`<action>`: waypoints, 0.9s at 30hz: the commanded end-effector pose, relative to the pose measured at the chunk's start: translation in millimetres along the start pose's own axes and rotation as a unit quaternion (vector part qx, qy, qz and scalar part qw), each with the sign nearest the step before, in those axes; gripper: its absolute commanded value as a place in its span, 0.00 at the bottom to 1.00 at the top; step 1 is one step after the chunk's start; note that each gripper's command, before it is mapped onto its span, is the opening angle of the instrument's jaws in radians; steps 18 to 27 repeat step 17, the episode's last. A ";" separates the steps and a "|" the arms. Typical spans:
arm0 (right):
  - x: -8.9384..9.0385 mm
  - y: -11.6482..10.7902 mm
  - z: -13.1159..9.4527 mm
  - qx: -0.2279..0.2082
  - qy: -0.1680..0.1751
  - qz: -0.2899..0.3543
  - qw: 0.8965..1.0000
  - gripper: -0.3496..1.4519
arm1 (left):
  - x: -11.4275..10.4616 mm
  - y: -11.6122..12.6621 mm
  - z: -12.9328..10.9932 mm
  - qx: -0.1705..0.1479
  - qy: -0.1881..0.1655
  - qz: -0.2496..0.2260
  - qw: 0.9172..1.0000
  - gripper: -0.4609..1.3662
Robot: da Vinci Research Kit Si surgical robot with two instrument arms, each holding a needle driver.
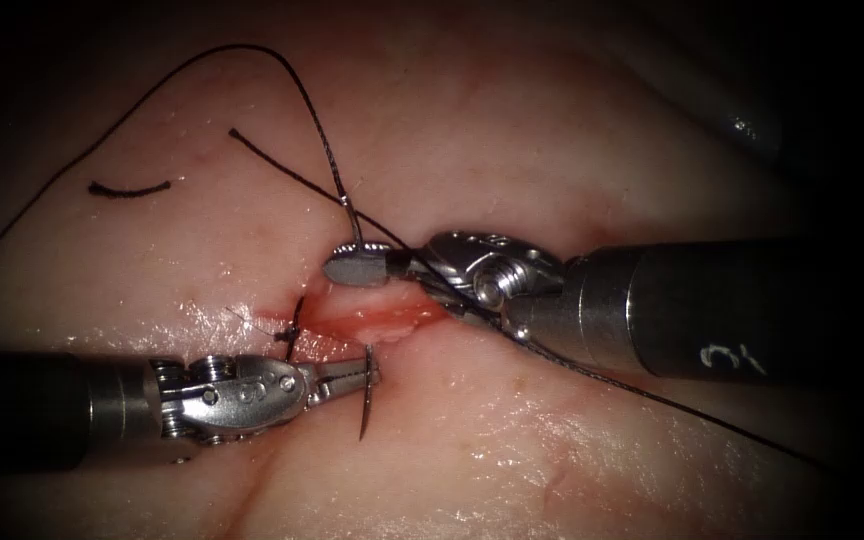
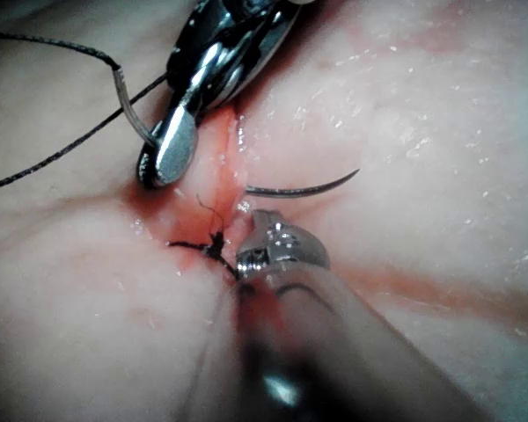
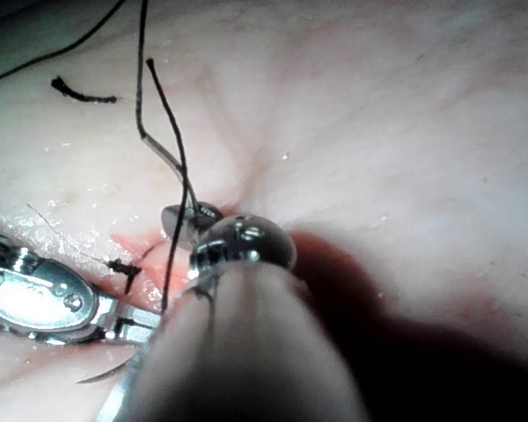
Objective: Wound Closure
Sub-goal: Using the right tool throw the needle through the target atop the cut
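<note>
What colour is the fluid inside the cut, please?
Red fluid lines the cut in the tissue; the endoscope view shows it best.

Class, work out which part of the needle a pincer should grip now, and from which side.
Grip the needle on its bare shaft just behind the tip, where it sticks out of the tissue below the cut, coming from the left, across the curve. The left pincer is beside it there. Its tail, with the thread, stands by the right pincer.
</note>
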 end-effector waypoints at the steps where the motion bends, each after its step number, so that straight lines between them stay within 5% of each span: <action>1: 0.0 0.1 0.1 -0.001 0.000 0.000 1.000 0.00 | 0.0 0.0 0.0 -0.003 0.001 -0.001 1.000 0.06; 27: 0.0 0.4 -0.1 0.003 0.004 0.008 1.000 0.00 | 0.0 0.0 -0.1 -0.003 0.000 0.002 1.000 0.06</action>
